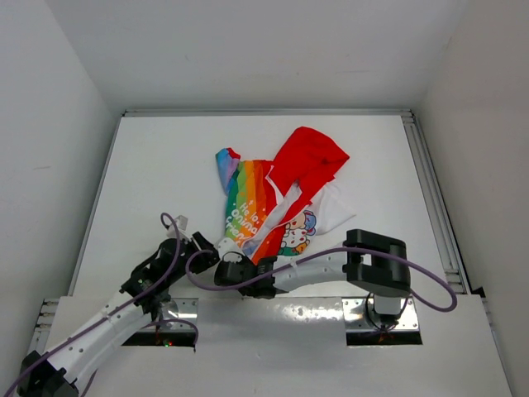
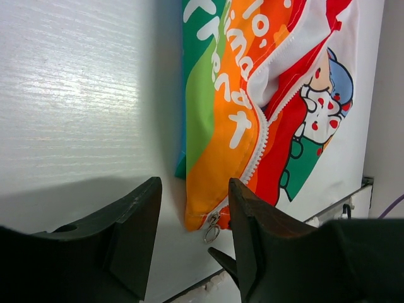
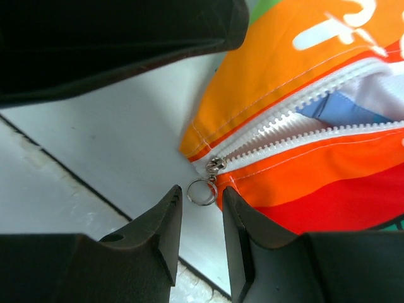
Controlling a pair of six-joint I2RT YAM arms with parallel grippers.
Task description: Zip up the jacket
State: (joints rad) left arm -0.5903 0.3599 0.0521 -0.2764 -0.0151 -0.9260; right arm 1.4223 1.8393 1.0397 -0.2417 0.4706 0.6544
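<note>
Small soft child's jacket (image 1: 277,198) with a red hood (image 1: 312,157), rainbow-striped panels and a white cartoon-print front lies crumpled on the white table (image 1: 157,174), directly ahead of both your grippers. The hood is at the end away from them, the hem at the near end.

White-toothed zipper (image 3: 297,123) is joined only at the hem; past that the two rows of teeth spread apart. Small metal slider (image 3: 216,166) sits at the hem corner, and its round silver ring pull (image 3: 202,191) hangs off it toward the gripper.

Your right gripper (image 3: 202,197): black fingers set narrow, with the ring pull right at the mouth of the gap, just off the tips. Can't tell whether it touches either one. The orange panel sits beyond its right finger.

Your left gripper (image 2: 193,189): jaws part open, gripping nothing. Hem corner and ring pull lie just ahead of the gap, closer to its right finger (image 2: 243,221).

In the top view both grippers sit close together at the hem.
</note>
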